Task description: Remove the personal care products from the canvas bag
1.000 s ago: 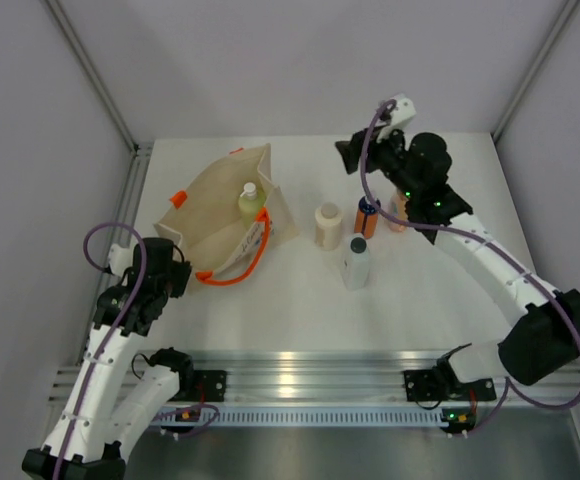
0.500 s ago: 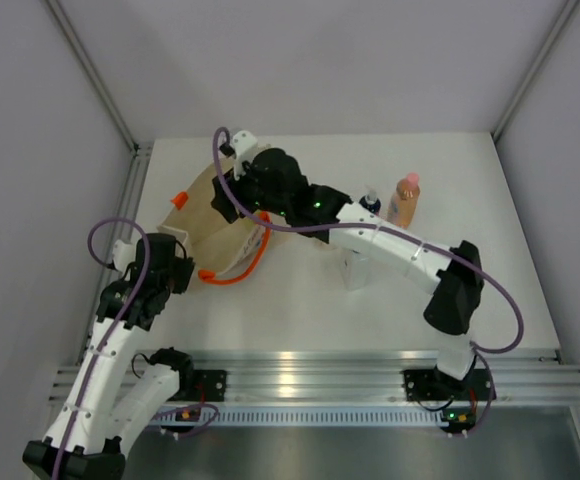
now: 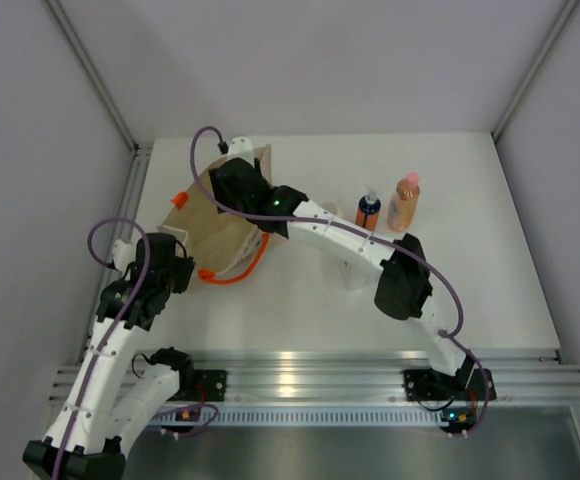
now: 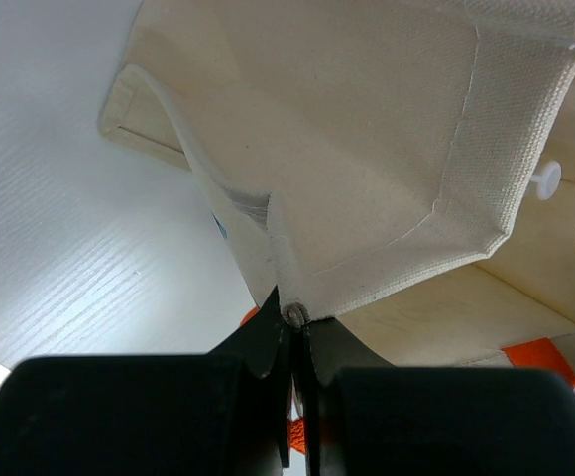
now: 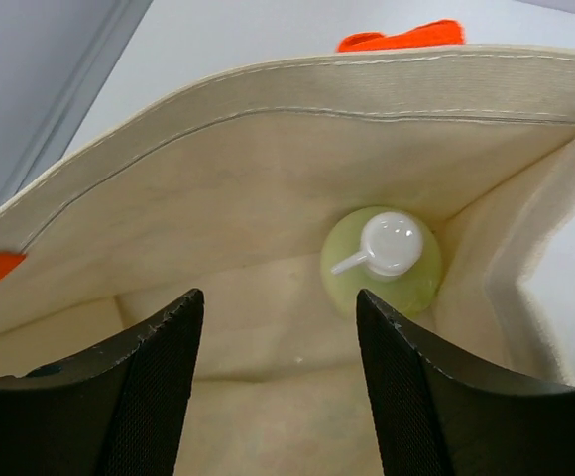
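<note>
Bottle [image 5: 382, 260], yellow-green with a white cap, stands upright in a corner inside the canvas bag [image 3: 196, 215], with fabric walls close on 2 sides. The right tool [image 5: 278, 397] hangs over the bag's mouth, fingers spread and gripping nothing. The left tool [image 4: 292, 332] is pinched closed on a seam of the bag. The orange bottle [image 3: 368, 211] and peach bottle [image 3: 404, 201] stand on the bench [image 3: 490, 300], well apart from the bag.

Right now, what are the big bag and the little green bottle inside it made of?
The bag looks like woven canvas cloth: matte beige, with a visible weave and stitched seams. The bottle seems to be smooth, slightly see-through plastic, and its white cap looks like shiny hard plastic, catching the light.
</note>
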Robot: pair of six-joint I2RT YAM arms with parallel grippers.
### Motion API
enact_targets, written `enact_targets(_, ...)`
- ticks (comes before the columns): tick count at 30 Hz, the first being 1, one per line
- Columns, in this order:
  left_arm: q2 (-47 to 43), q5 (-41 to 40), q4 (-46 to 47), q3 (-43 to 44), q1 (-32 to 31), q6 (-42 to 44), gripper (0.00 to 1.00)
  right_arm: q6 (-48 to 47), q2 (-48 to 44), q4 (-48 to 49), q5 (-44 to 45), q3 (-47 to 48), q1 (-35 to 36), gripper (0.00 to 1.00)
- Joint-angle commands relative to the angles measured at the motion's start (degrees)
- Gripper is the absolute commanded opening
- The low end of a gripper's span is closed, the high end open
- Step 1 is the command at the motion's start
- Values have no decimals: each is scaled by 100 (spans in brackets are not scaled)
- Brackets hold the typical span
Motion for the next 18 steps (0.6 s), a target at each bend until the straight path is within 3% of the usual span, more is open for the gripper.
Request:
enact_targets(1,32,62,264,-44,-6,21,0,394,180,-131,967,459,14,62)
enact_targets(10,-12,141,281,-140,-6,13,0,280,918,-123,1680,1214,-143,61)
enact_targets(18,-73,62,334,-167,-6,39,0,412,1103,-114,1531,1259,-434,61)
